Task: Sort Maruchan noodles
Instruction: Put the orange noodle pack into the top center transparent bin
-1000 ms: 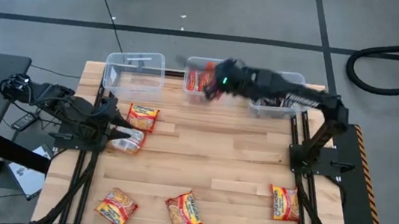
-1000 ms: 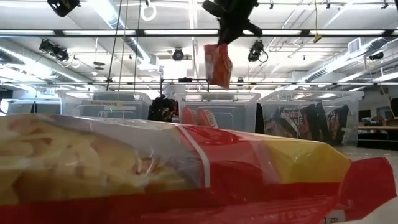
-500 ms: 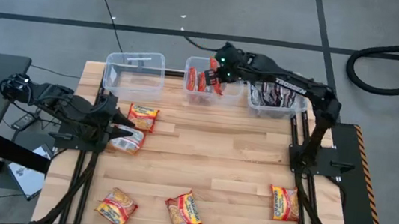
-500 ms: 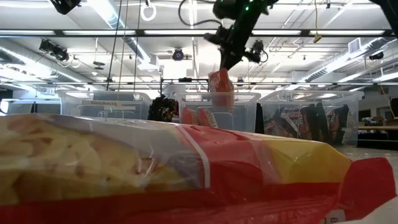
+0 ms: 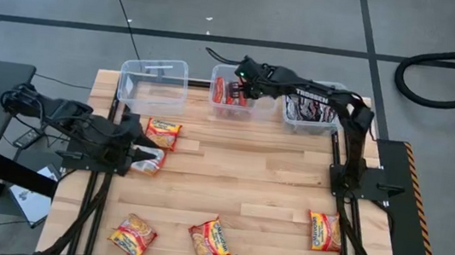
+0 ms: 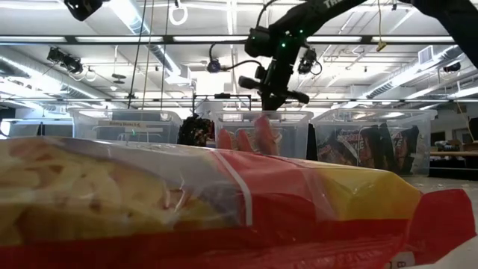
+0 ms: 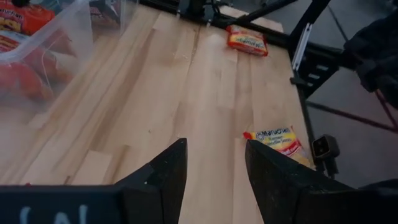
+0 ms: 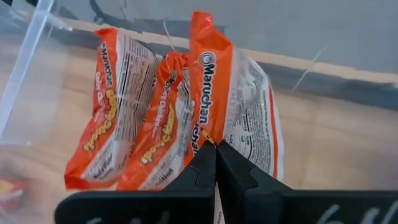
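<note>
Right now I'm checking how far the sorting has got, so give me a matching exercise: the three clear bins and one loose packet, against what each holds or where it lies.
1. left bin
2. middle bin
3. right bin
4. front-right packet

a. holds dark packets
b. lies on the table, outside any bin
c. holds orange packets
d. no packets seen inside

Pairs: 1-d, 2-c, 3-a, 4-b

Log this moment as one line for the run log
right gripper: fingers shut on orange packet, lowered into middle bin | left gripper: fingers open, near table's left edge | loose packets on table: five
</note>
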Action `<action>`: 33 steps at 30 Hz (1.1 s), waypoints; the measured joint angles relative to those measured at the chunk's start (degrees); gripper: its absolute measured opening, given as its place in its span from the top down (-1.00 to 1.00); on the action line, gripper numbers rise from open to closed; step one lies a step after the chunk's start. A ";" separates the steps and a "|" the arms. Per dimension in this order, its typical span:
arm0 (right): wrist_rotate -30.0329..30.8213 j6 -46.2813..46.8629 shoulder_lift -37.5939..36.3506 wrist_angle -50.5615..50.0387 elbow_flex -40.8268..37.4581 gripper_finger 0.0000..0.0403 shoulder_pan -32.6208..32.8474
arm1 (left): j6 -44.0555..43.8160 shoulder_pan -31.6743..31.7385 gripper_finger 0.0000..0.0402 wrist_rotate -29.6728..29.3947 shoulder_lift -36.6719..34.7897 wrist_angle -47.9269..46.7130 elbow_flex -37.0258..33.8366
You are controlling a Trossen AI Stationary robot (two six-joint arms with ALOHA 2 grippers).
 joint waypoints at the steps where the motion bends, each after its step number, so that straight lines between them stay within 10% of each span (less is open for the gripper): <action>1: -0.40 0.79 0.16 0.30 -0.05 0.97 -0.24 | 0.20 -0.02 0.17 0.01 0.31 -0.06 0.00; 19: -3.41 8.35 3.19 4.36 -0.04 0.79 -2.31 | 8.67 0.00 0.17 -2.13 1.83 -12.23 8.96; 33: 2.66 0.48 0.14 5.10 1.21 0.57 0.42 | -0.45 -0.02 0.17 1.19 1.99 -22.49 8.92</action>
